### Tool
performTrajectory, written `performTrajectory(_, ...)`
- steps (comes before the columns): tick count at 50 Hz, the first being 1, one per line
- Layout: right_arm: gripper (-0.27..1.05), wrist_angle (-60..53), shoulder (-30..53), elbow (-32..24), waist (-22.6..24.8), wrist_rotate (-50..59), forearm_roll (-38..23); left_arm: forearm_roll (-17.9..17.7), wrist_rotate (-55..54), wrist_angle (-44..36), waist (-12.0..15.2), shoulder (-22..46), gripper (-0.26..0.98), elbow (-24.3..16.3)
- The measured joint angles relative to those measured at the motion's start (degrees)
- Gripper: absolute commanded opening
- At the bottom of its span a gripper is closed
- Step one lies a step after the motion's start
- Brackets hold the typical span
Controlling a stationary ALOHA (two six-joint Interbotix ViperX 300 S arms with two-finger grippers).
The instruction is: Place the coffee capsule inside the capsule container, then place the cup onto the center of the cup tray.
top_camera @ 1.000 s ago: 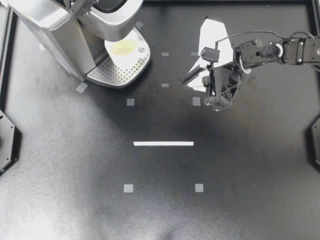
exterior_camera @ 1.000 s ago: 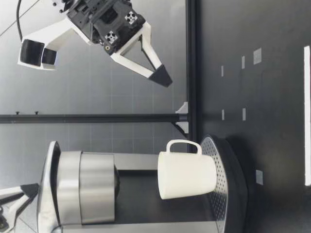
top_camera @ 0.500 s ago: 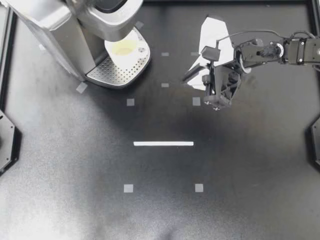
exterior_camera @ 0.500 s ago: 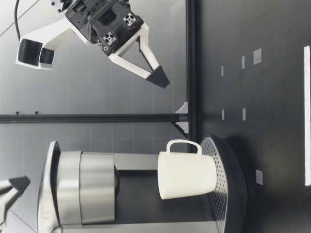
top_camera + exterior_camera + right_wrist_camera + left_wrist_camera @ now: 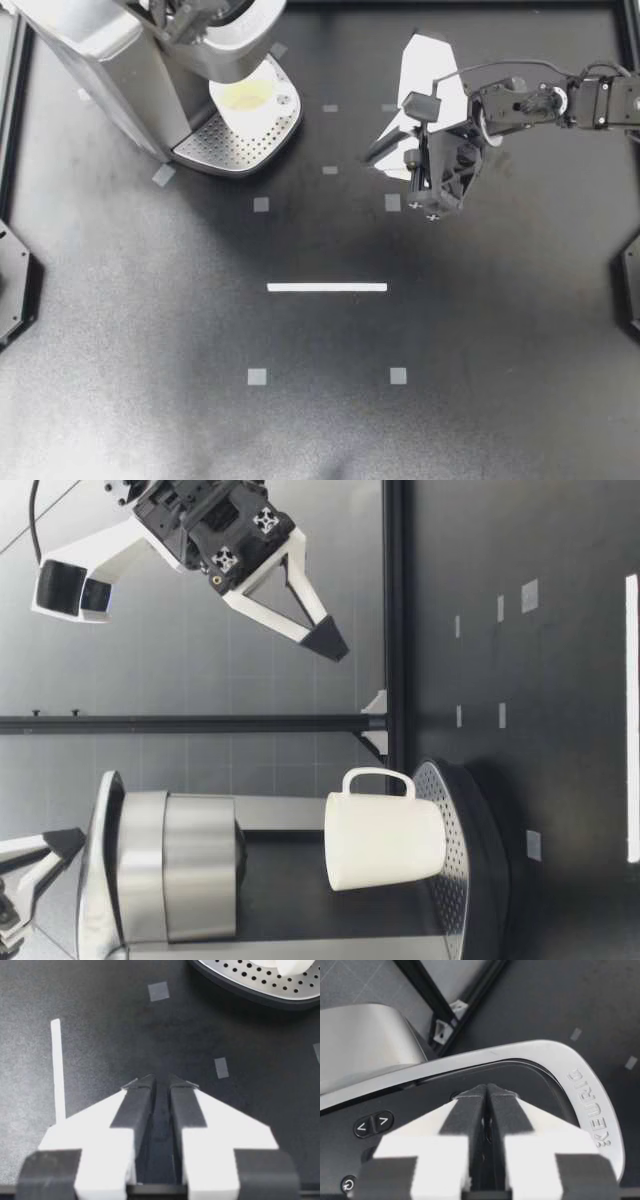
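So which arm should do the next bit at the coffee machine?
Probably left: my left gripper hovers just over the coffee machine, while my right gripper hangs over the table, well away.

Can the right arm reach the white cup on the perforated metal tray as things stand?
Probably yes, from the side: nothing stands between my right gripper and the white handled cup. The silver coffee machine's head overhangs the cup, and the shut gripper must open first.

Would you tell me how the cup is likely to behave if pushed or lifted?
The cup looks rigid, probably ceramic, so heavy and breakable. Upright on a broad base, it would likely slide on the tray rather than tip.
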Motion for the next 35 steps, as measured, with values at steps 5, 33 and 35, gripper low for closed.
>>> performTrajectory(5,0.24,0.0,0.0,0.0,-0.1,0.0,0.0,0.2,0.0,0.2,0.0,0.1,0.11,0.0)
performTrajectory(33,0.24,0.0,-0.1,0.0,0.0,0.0,0.1,0.3,0.1,1.4,-0.2,0.4,0.11,0.2)
performTrajectory(35,0.24,0.0,-0.4,0.0,0.0,0.0,0.1,0.3,0.1,0.5,-0.2,0.2,0.11,0.5)
